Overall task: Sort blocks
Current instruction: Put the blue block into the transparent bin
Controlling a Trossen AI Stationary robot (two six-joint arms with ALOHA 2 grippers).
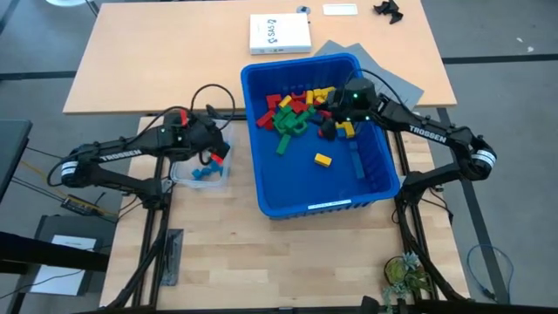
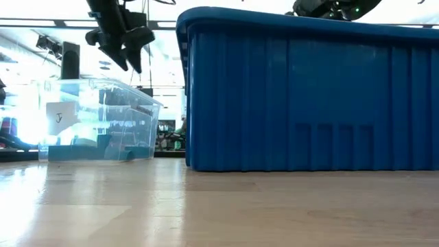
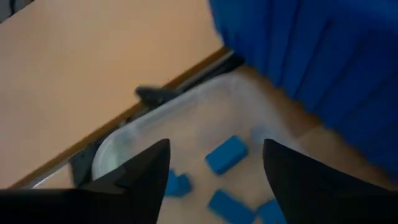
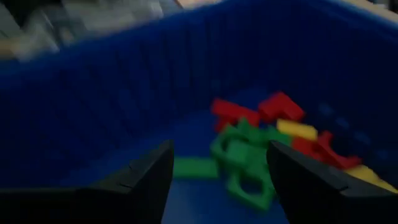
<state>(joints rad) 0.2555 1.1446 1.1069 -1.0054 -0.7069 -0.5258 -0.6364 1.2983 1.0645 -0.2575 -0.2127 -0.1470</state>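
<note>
A large blue bin [image 1: 370,179] holds a pile of red, yellow and green blocks [image 1: 296,109] at its far end, and one yellow block [image 1: 323,160] lies apart on its floor. Left of the bin stands a small clear tub [image 1: 183,174] with several blue blocks [image 3: 226,154] lying on its bottom. My left gripper [image 3: 214,146] hangs open above the tub, nothing between its fingers. My right gripper [image 4: 217,149] is open inside the bin at the right of the pile [image 4: 249,162], slanting down toward it, touching nothing.
A white box [image 1: 279,33] and a grey sheet [image 1: 349,54] lie on the far table behind the bin. A small plant [image 1: 405,275] stands at the near right. Bare wood lies in front of the bin and the tub [image 2: 103,120].
</note>
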